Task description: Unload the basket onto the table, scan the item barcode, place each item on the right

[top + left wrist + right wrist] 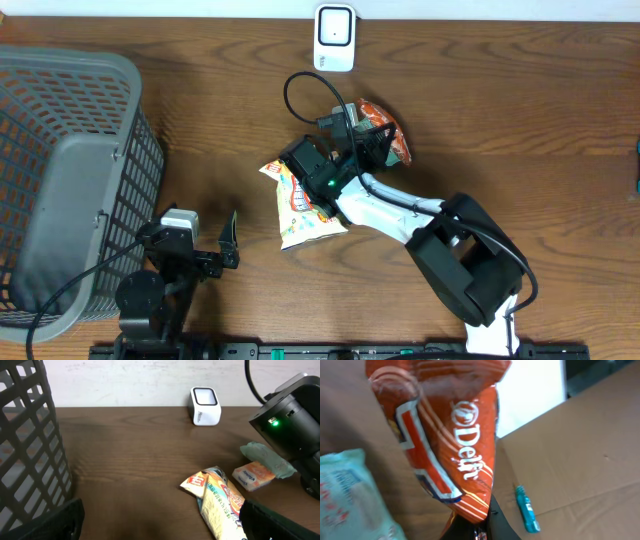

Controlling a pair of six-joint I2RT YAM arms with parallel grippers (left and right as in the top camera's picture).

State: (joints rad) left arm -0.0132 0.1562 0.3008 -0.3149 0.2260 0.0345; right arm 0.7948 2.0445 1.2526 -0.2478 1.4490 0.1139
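The right gripper [366, 138] pinches the orange bag [392, 138] near the scanner [334, 38]; the left gripper [194, 244] is spread wide.

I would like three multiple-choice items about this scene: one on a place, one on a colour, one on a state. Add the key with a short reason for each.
1. Where does the white scanner stand?
A. at the far edge of the table
B. on the floor
C. on top of the right arm

2. What colour is the packet in the right gripper?
A. green
B. orange
C. black

3. In what state is the left gripper?
A. open and empty
B. shut on a packet
C. shut on a cable

Key:
1 A, as the left wrist view shows it on the wood close to the wall.
2 B, as the right wrist view shows orange foil pinched in the shut jaws.
3 A, as its jaws stand wide apart, gripping nothing.
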